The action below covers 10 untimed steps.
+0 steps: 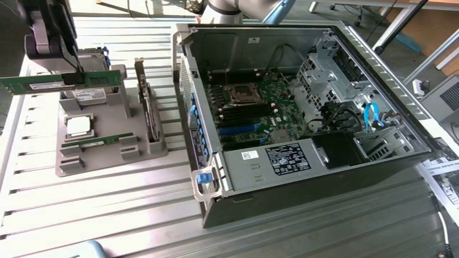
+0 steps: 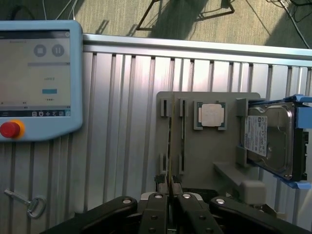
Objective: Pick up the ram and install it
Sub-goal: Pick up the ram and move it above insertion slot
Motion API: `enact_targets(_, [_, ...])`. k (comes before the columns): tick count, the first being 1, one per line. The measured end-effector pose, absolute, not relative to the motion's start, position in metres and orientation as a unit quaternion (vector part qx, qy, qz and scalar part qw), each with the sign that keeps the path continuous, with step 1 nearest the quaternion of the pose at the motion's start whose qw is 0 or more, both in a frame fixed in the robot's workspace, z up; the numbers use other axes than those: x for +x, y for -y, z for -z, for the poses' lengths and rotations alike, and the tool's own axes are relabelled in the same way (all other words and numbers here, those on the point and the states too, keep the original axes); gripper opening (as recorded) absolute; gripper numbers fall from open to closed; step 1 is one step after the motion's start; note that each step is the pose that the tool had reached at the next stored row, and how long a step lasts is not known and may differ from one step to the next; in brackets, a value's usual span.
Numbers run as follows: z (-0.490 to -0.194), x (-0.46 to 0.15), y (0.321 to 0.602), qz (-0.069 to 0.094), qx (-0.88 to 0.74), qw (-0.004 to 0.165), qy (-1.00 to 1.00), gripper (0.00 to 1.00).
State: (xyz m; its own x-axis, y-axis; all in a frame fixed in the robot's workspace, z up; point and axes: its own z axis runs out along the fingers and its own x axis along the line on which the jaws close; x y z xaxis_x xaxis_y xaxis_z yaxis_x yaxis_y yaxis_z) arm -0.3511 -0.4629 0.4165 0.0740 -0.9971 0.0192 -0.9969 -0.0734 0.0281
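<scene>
Slatted metal table (image 1: 107, 215) throughout. Ram (image 1: 43, 84) clamped level in closed gripper (image 1: 72, 79), above tray (image 1: 100, 156), at exterior view's left; one end cut off by frame edge. Clamped middle hidden by fingers (image 2: 157, 209). Open air toward case (image 1: 301, 193), well apart. Drive (image 2: 273, 141) label and pendant (image 2: 39, 78) screen text unreadable.

Ext high oblique, wrist top-down close, shared tray (image 1: 107, 126) (image 2: 204, 156)

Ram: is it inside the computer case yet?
No, the claw holds the ram in the air above the grey tray, to the exterior view's left of the open case.
</scene>
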Motion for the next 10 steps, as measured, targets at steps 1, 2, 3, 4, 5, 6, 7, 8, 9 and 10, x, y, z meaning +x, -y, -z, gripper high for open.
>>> enact_targets(1, [-0.416,-0.349,0.463,0.003,0.733,0.017,0.68,0.14])
enact_targets(2, [-0.416,-0.348,0.463,0.003,0.733,0.017,0.68,0.14])
enact_targets(3, [-0.416,-0.347,0.463,0.003,0.733,0.017,0.68,0.14])
enact_targets(4, [-0.416,-0.345,0.463,0.003,0.733,0.017,0.68,0.14])
enact_targets(5, [-0.416,-0.344,0.463,0.003,0.733,0.017,0.68,0.14])
enact_targets(6, [-0.416,-0.343,0.463,0.003,0.733,0.017,0.68,0.14])
enact_targets(7, [-0.416,-0.341,0.463,0.003,0.733,0.017,0.68,0.14])
enact_targets(8, [-0.416,-0.339,0.463,0.003,0.733,0.017,0.68,0.14])
enact_targets(9, [-0.416,-0.336,0.463,0.003,0.733,0.017,0.68,0.14])
enact_targets(10, [-0.416,-0.334,0.463,0.003,0.733,0.017,0.68,0.14])
